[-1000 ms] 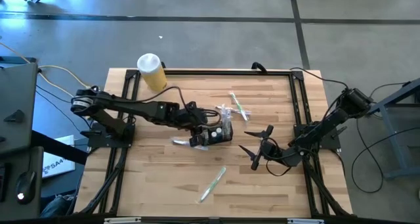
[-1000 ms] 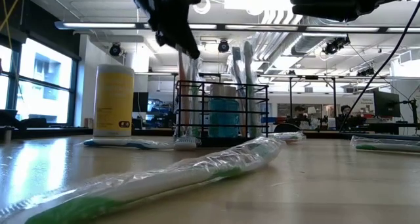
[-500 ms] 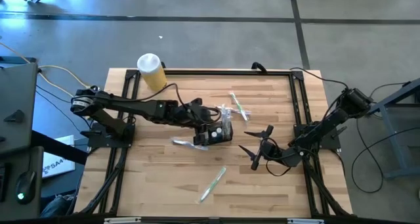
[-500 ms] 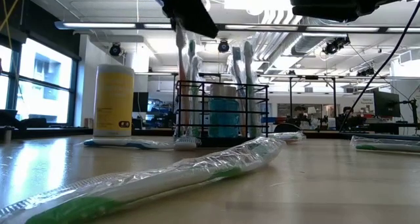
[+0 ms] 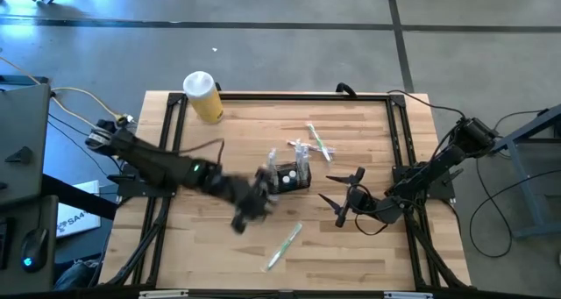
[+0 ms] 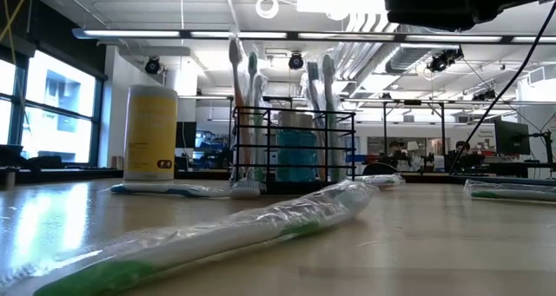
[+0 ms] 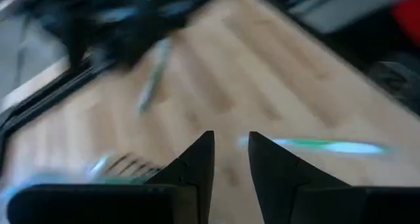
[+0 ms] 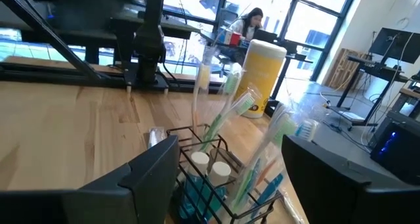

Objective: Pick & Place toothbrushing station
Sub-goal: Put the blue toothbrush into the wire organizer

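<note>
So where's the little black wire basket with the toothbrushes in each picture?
High view: black wire mesh caddy, table centre.
Low view: middle, right of the yellow cylinder with white lid.
Left wrist view: too blurred to tell.
Right wrist view: bottom centre.
Shared landmark: the yellow cylinder.

Big open workshop w/ exposed ceiling pipes point(image 6: 365, 57) & strip lights point(image 6: 148, 34). Tall windows point(image 6: 52, 105) at left. Grey concrete floor point(image 5: 289, 53). Person at a desk point(image 8: 248, 25) far back, prob. working at a screen.
</note>
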Available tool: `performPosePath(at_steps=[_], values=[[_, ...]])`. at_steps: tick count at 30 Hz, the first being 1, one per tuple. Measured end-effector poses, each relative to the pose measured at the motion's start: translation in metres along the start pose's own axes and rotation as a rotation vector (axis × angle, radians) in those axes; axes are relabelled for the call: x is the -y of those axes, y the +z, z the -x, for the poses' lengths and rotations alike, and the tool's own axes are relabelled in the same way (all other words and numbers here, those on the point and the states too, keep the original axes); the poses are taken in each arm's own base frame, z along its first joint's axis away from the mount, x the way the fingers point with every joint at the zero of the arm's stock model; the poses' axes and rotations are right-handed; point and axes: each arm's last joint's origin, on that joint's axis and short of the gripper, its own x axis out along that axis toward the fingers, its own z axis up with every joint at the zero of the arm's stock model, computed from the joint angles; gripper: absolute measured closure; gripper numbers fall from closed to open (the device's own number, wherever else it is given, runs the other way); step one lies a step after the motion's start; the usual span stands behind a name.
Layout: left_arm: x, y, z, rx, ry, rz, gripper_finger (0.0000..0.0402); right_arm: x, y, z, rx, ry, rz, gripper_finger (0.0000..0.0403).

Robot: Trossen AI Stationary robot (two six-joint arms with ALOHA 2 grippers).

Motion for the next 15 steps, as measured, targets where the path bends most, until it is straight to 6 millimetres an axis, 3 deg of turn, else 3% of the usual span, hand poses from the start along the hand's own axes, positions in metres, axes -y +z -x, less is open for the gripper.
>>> performPosePath(at_steps=[5, 10, 15], values=[[0.032, -0.014, 0.003, -0.205, -0.045, 0.021, 0.0313, 0.000, -0.001, 0.000, -0.003, 0.002, -0.011, 0.0141], [0.037, -0.046, -0.010, -0.375, 0.015, 0.140, 0.0313, 0.000, 0.000, -0.001, -0.002, 0.017, -0.025, 0.0141], [0.029, -0.076, -0.024, -0.447, 0.034, 0.124, 0.0313, 0.000, 0.000, -0.001, 0.003, 0.019, -0.035, 0.0141]])
